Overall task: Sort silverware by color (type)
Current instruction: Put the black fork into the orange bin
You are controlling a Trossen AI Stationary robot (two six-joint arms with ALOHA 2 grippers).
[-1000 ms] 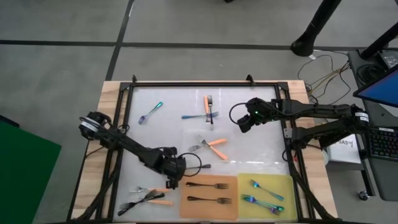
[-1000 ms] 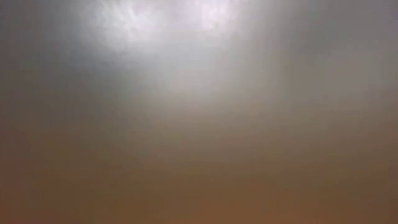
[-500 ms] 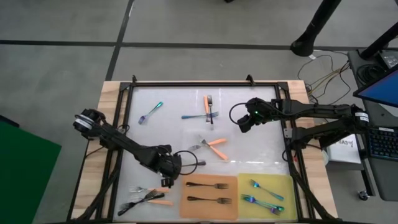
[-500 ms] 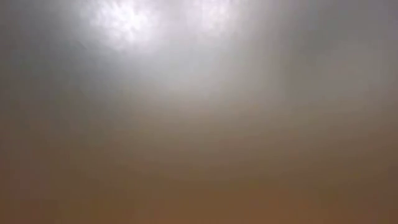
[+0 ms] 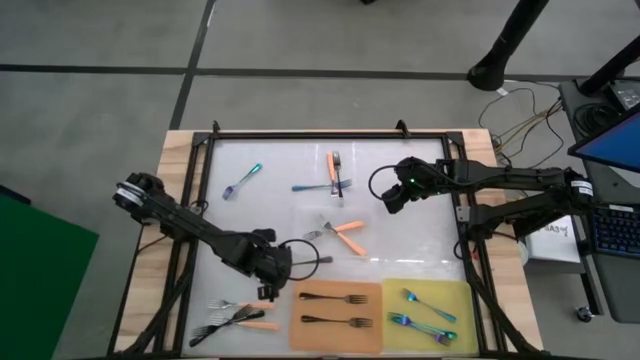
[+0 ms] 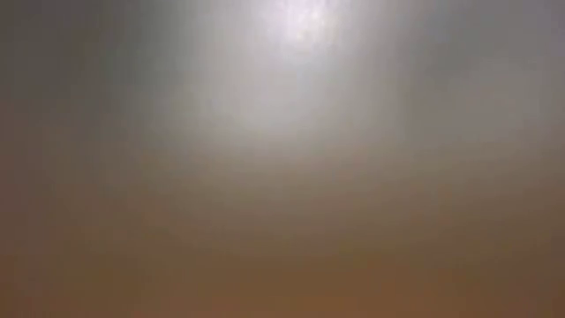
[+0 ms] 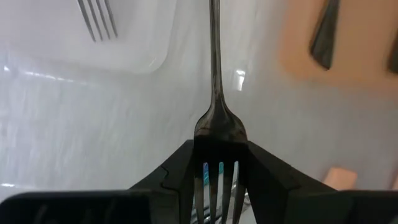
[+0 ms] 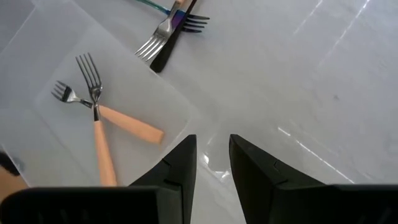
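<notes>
My left gripper [image 5: 272, 272] hangs near the table's front left, shut on a black fork [image 5: 318, 263]. Two black forks lie on the orange mat [image 5: 372, 296], and iridescent forks lie on the yellow mat [image 5: 462, 296]. A heap of orange-handled and black forks [image 5: 240, 315] lies at the near left. Two crossed orange-handled forks [image 8: 99, 118] rest on a clear sheet at mid-table. Farther back are three crossed forks [image 5: 335, 178] and a lone teal fork [image 5: 243, 180]. My right gripper [image 8: 213, 146] hovers open over bare table at the far right. The low view shows only blur. My left gripper pinches the black fork's tine end [image 7: 219, 177] between its two fingers, one on each edge of the head. The fingers come steeply from above. The neck [image 7: 219, 127] and handle stick out past the fingertips toward the table's right. The fork looks lifted off the table.
A black frame [image 5: 330, 133] runs round the white table top. Both mats lie along the near edge, right of the left gripper. Cables and a monitor [image 5: 610, 130] stand off the table's right side. Bare white surface lies between the clear sheet and the right rail.
My left gripper has risen with the black fork still in its hold and has drifted a little toward the table's left edge. The fork has come up with it, handle still pointing right. The right arm has kept still.
</notes>
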